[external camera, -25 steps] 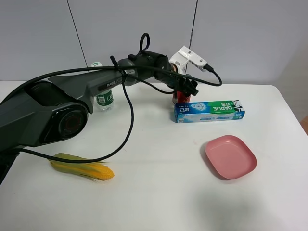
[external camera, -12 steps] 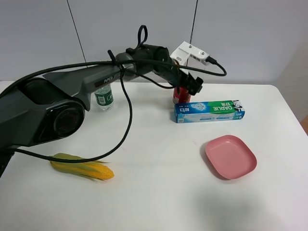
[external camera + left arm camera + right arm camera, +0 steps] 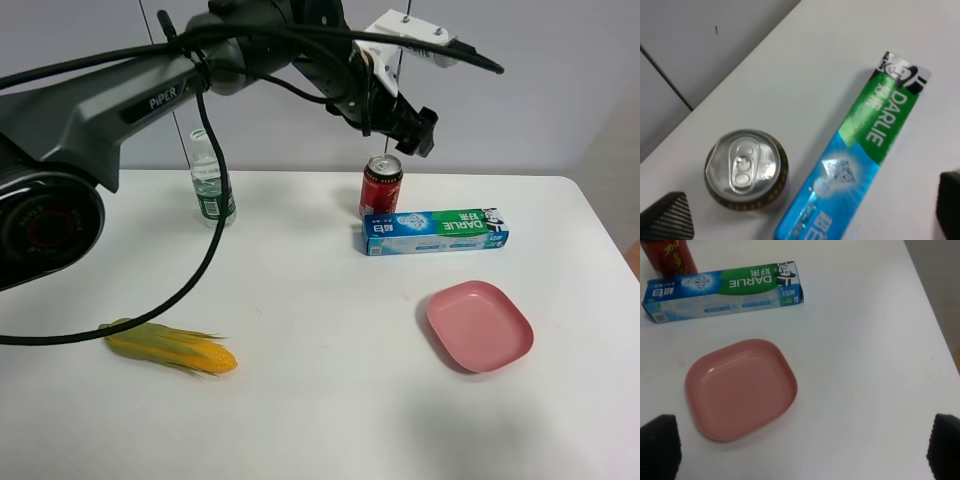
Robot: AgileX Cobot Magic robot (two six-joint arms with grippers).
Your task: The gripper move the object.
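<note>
The left gripper (image 3: 410,130) hangs in the air above the red drink can (image 3: 381,186), its jaws spread wide with nothing between them. Its dark grey arm (image 3: 120,100) carries the word "PiPER" in white. The can stands upright on the white table (image 3: 300,420), near the back edge, just beside one end of a blue and green toothpaste box (image 3: 435,231) printed "DARLIE". In the left wrist view the can's silver top and pull tab face the camera. In the right wrist view yellow characters show on its side, too cropped to read. The right gripper (image 3: 802,447) is also spread open and empty, above a pink plate (image 3: 740,387). A green-labelled water bottle (image 3: 208,180) stands well to the can's left, and a corn cob (image 3: 170,346) lies near the front.
</note>
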